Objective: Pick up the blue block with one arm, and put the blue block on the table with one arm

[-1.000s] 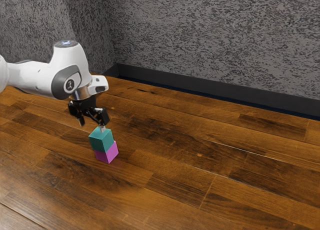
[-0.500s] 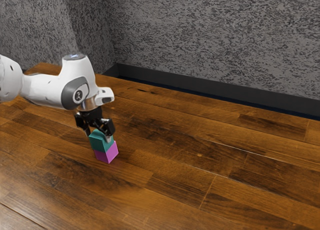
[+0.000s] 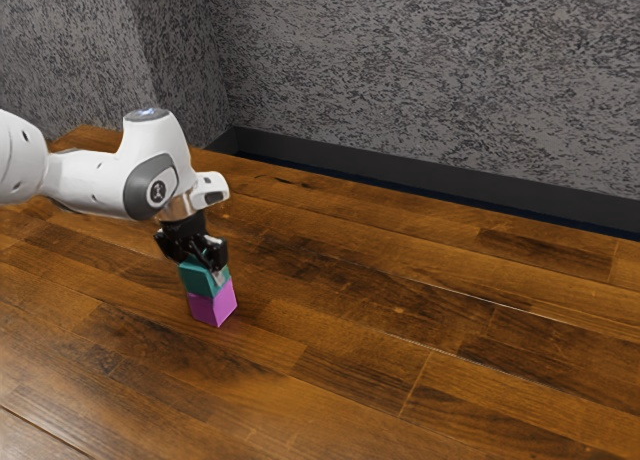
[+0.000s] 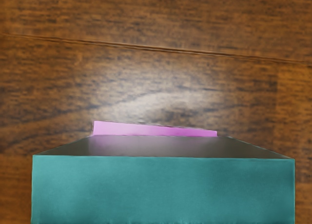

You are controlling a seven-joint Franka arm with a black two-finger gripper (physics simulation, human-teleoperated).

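Find beneath the fingers [image 3: 218, 276] the wooden table [image 3: 420, 320], flat and so suitable for setting down later. See above it the gripper [image 3: 203, 266], pointing downward to reach two opposite sides. Find the blue block [image 3: 199, 281], rather teal, gripped between the fingers, probably for safe lifting. Notice lower, under the fingers' hold, the pink block [image 3: 212, 308], on which not to press.

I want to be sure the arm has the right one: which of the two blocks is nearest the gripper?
The blue-green block: it is the upper one, between the closed fingers, while the pink block is below it.
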